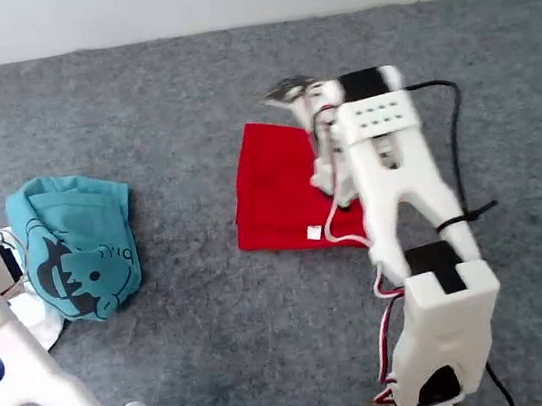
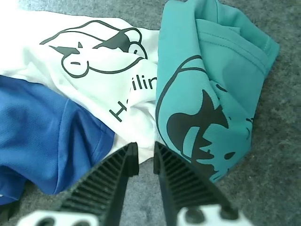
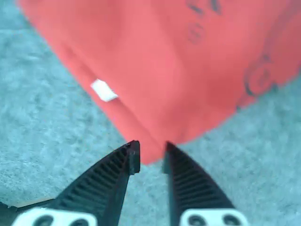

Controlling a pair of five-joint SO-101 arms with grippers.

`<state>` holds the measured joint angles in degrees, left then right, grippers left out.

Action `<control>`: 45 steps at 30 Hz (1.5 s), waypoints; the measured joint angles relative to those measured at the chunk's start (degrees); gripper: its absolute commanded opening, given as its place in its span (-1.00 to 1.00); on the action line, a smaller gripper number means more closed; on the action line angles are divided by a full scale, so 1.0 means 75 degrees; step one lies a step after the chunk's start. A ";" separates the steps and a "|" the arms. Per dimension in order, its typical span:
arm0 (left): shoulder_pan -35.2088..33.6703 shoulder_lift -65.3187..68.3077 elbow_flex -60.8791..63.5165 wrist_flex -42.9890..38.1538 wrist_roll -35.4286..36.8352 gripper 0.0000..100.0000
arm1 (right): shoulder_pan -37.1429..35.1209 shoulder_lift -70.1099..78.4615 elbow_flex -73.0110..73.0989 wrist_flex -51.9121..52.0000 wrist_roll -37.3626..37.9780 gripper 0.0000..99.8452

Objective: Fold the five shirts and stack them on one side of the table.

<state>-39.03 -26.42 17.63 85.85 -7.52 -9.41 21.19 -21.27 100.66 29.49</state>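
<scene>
A red shirt [image 1: 280, 197] lies folded flat on the grey mat in the middle, with a small white tag [image 3: 103, 89] near one edge. The right arm [image 1: 389, 176] leans over the shirt's right side. My right gripper [image 3: 150, 157] hovers above a corner of the red shirt [image 3: 155, 70], its fingers a narrow gap apart and holding nothing. At the left lies a crumpled teal shirt [image 1: 75, 246] with a dark cartoon print, on the edge of a white shirt [image 2: 94, 70], with a blue shirt [image 2: 42, 141] on the white one's other side. My left gripper [image 2: 146, 150] hangs shut over this pile.
The grey mat [image 1: 201, 354] covers the whole table, with bare room between the two shirt groups and at the front. A pale wall edge runs along the back. A small blurred grey shape [image 1: 285, 90] sits by the red shirt's far corner; I cannot tell what it is.
</scene>
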 measured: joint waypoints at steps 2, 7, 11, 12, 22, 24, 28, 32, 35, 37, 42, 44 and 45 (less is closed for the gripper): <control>0.0000 0.0000 0.0000 0.0000 0.0000 -0.86 | 0.0281 0.0012 0.0000 0.0000 -0.0035 -0.98; 0.0000 0.0000 0.0000 0.0000 0.0000 -0.86 | 0.0563 0.0457 0.0047 0.0000 -0.0035 -0.98; 0.0000 0.0000 0.0000 0.0000 0.0000 -0.86 | 0.0387 0.1196 0.0270 0.0000 -0.0281 -0.98; 0.0000 0.0000 0.0000 0.0000 0.0000 -0.86 | 0.0305 0.1325 0.0410 0.0000 -0.0375 -0.98; 0.0000 0.0000 0.0000 0.0000 0.0000 -0.86 | -0.0270 0.0199 0.1629 0.0000 -0.0551 -0.98; 0.0000 0.0000 0.0000 0.0000 0.0000 -0.86 | -0.0258 -0.0258 0.1618 -0.0012 -0.0551 -0.98; 0.0000 0.0000 0.0000 0.0000 0.0000 -0.86 | -0.0117 -0.0410 0.1465 -0.0305 -0.0551 -0.98; 0.0000 0.0000 0.0000 0.0000 0.0000 -0.86 | 0.0305 -0.0035 0.1430 -0.0821 -0.0551 -0.98; 0.0000 0.0000 0.0000 0.0000 0.0000 -0.86 | 0.0481 0.0715 0.1430 -0.0879 -0.0574 -0.98; 0.0000 0.0000 0.0000 0.0000 0.0000 -0.86 | 0.0422 0.1149 0.1430 -0.0891 -0.0774 -0.98; 0.0000 0.0000 0.0000 0.0000 0.0000 -0.86 | -0.0012 0.1383 0.1371 -0.0598 -0.0985 -0.98; 0.0000 0.0000 0.0000 0.0000 0.0000 -0.86 | -0.0176 0.1289 0.1125 -0.0340 -0.0996 -0.98; 0.0000 0.0000 0.0000 0.0000 0.0000 -0.86 | -0.0199 0.1184 0.0949 -0.0246 -0.0996 -0.98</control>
<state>-39.03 -26.42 17.63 85.85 -7.52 -10.90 30.07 -14.15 98.81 22.02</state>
